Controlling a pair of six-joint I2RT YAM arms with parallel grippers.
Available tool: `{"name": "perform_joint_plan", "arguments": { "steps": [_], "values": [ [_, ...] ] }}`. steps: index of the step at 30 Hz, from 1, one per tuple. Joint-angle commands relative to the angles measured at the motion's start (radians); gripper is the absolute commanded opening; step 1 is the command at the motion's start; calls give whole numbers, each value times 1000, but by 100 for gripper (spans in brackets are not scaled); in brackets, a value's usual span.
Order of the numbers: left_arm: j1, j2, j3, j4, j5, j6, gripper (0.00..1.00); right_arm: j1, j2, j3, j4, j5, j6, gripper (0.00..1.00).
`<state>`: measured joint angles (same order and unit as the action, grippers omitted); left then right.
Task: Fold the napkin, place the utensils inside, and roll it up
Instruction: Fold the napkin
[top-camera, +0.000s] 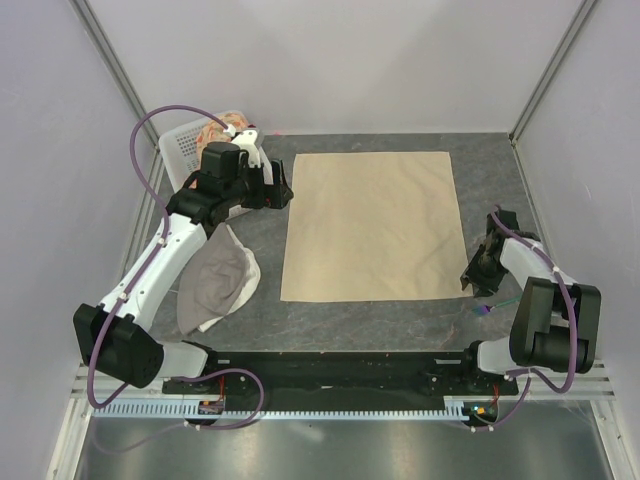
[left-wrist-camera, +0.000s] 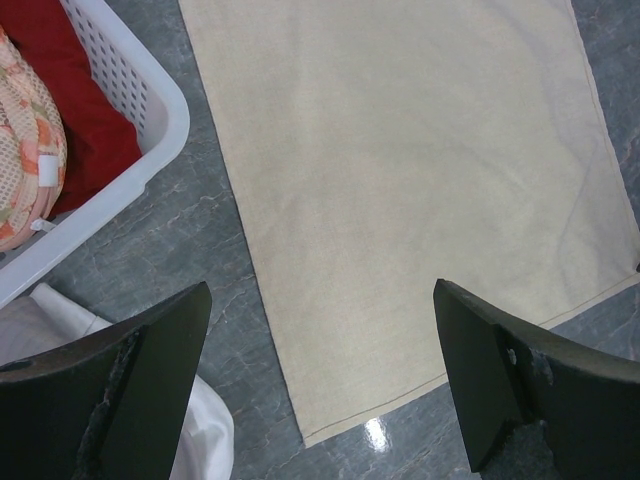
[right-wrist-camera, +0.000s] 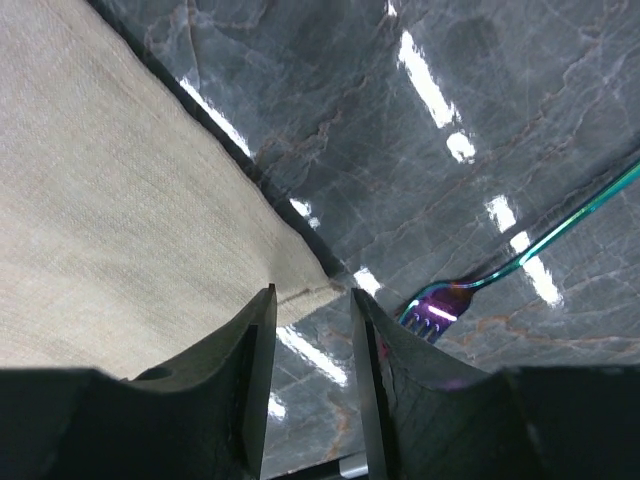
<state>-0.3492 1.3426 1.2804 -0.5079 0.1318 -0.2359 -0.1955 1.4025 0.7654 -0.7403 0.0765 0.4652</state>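
- One label on show: a small white tag (left-wrist-camera: 48, 170) on the orange floral cloth (left-wrist-camera: 20, 140), too small to read.
- That orange cloth sits in the white perforated basket (left-wrist-camera: 150, 95) at the far left corner of the surface, with red fabric (left-wrist-camera: 80, 120) packed in beside it.
- Centre stage, the napkin (top-camera: 370, 225) lies spread flat and unfolded on the dark marbled surface (top-camera: 330, 325), just right of the basket.
- The left fingers (left-wrist-camera: 130, 390) are spread wide and hold nothing, hovering above the napkin's far-left corner.
- The right fingers (right-wrist-camera: 245, 400) are down low with only a narrow gap between them. The napkin's near-right corner lies right at their tips, and bare surface shows through the gap, so the cloth isn't pinched.
- The fork (right-wrist-camera: 440, 305) lies on the bare surface just beside that corner, off the napkin, purplish tines nearest the right fingers and teal handle running away.
- A crumpled grey-and-white cloth (top-camera: 220, 280) sits left of the napkin, close but apart, alongside the left arm.
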Motion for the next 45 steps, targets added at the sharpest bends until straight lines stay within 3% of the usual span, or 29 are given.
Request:
{"name": "perform_joint_plan", "arguments": {
  "steps": [1,9,13,17,25,33,38,42,45],
  "values": [
    [-2,-34,23,6,-18,26,100,-12,33,-14,62,-15,20,43],
    [-4,-42,23,6,-29,24,100,-25,46,-51,107,-23,32,31],
    [-2,-42,23,5,-32,23,100,-35,10,-46,101,-27,35,9],
    [-2,-46,22,6,-32,23,100,-53,-46,-11,81,-18,49,0],
    [-4,-57,22,11,-31,21,100,-103,-132,63,10,87,44,0],
    [-4,-65,22,12,-23,17,100,-190,-188,90,-22,98,3,0],
    [-4,-60,22,11,-8,10,100,-180,-169,163,8,-29,3,0],
    [-4,-57,20,16,2,4,100,-47,-67,227,71,-17,78,0],
    [-4,-56,20,17,3,3,100,152,68,296,143,-29,148,0]
  ]
}}
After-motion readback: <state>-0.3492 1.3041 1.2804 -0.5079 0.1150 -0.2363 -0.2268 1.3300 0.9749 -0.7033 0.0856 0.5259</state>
